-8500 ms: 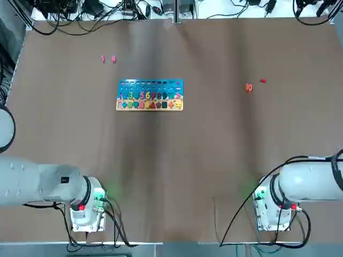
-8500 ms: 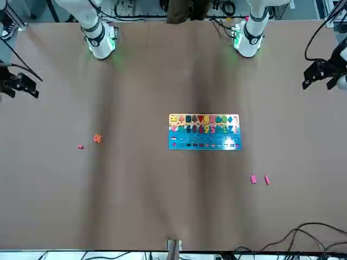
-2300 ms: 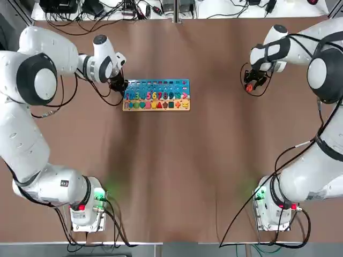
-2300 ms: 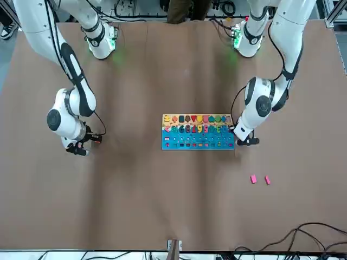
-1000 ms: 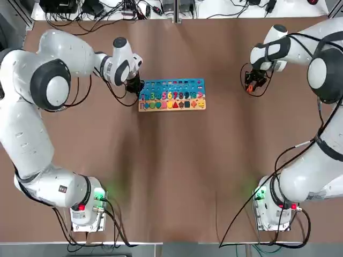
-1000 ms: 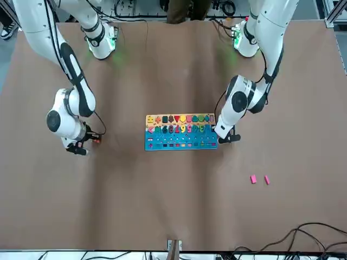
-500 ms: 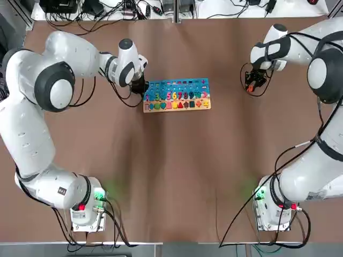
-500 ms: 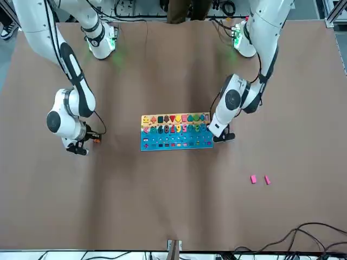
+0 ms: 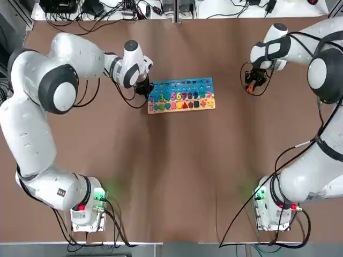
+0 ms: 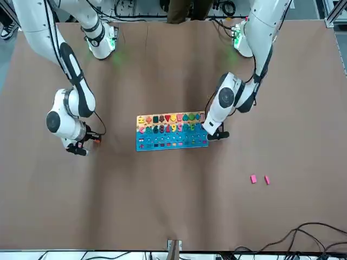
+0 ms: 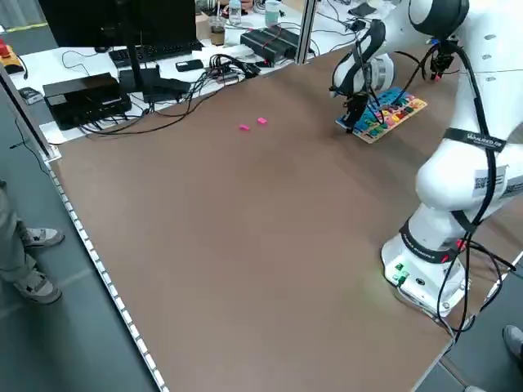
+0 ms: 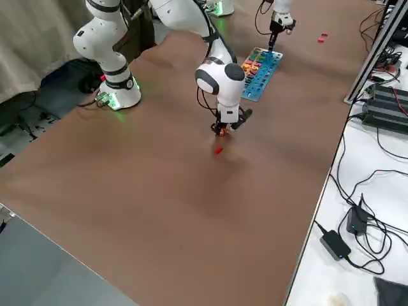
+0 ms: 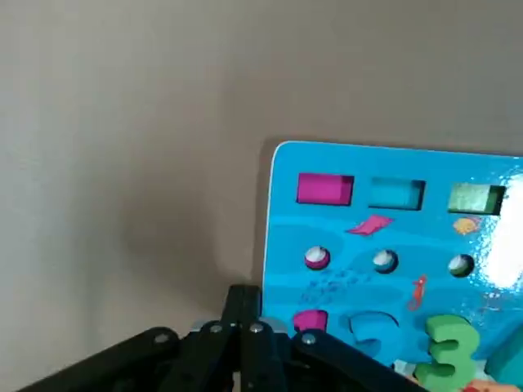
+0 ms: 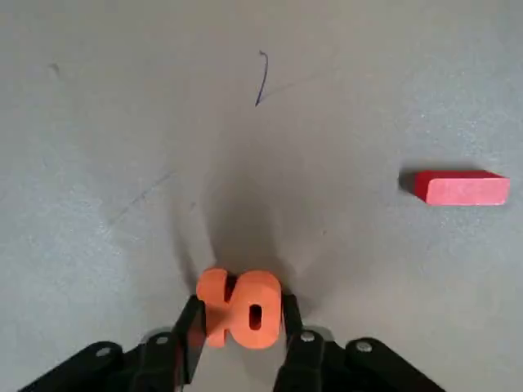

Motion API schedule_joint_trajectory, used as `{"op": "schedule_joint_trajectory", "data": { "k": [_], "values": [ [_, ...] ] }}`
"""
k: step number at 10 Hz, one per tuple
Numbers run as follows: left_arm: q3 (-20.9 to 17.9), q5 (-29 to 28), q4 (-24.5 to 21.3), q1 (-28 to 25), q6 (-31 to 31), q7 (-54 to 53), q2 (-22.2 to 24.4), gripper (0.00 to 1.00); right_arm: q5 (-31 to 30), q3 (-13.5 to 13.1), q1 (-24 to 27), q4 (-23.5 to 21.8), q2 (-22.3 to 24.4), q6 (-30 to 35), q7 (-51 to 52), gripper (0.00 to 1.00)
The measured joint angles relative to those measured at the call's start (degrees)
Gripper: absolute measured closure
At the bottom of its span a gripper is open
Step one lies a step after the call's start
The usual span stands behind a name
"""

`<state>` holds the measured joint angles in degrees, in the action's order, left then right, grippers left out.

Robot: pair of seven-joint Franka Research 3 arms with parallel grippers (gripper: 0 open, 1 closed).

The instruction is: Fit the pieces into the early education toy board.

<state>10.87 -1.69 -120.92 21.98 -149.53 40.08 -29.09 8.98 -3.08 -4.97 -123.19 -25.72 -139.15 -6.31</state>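
Orange foam is what your right gripper (image 14: 237, 322) has between its fingers — the "10" piece (image 14: 239, 309), pinched at its sides while it seems to sit on the table yet, with the small red block (image 14: 462, 187) lying well apart from it. If the pinch is only at the edges, the piece could twist or pop out as you lift, and it is tiny enough to skitter. Your left gripper (image 9: 144, 89) is pressed together, holding nothing, its tip against the short end of the board (image 9: 181, 95), near the middle. From there the risk is plain: a push off the middle of that end would turn the board instead of sliding it straight, and in the top view it already sits a little askew. A jolt could also unseat the numbers and shapes resting in it, though I cannot tell from these views how snugly they sit. The two pink pieces (image 10: 259, 179) lie on the far side of the table from the arm bases, well away from the board, so they need a long reach by the left arm. For room you are well off — bare brown table (image 9: 171, 171) all round the board, with no edge near it, and the two arms are well apart with the board between them.
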Motion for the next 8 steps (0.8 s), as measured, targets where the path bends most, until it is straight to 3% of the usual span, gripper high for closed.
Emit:
{"op": "schedule_joint_trajectory", "data": {
  "k": [3,4,6,8],
  "values": [
    [-0.01,-0.71,1.25,1.13,0.49,0.32,-0.70,0.99,0.00,0.02,-0.01,1.35,0.24,1.63,0.01,0.59],
    [0.08,-0.78,1.93,1.25,1.01,0.35,-1.05,0.99,0.00,0.03,-0.02,3.14,1.04,5.10,0.02,0.59],
    [0.35,-0.80,3.96,1.62,2.14,0.46,-2.14,0.99,-0.01,0.08,-0.18,5.79,3.99,10.21,0.17,0.59],
    [0.62,-1.70,7.16,2.17,4.07,0.56,-3.83,0.99,-0.32,0.22,-1.80,6.60,6.97,10.59,0.34,0.59]
  ]
}}
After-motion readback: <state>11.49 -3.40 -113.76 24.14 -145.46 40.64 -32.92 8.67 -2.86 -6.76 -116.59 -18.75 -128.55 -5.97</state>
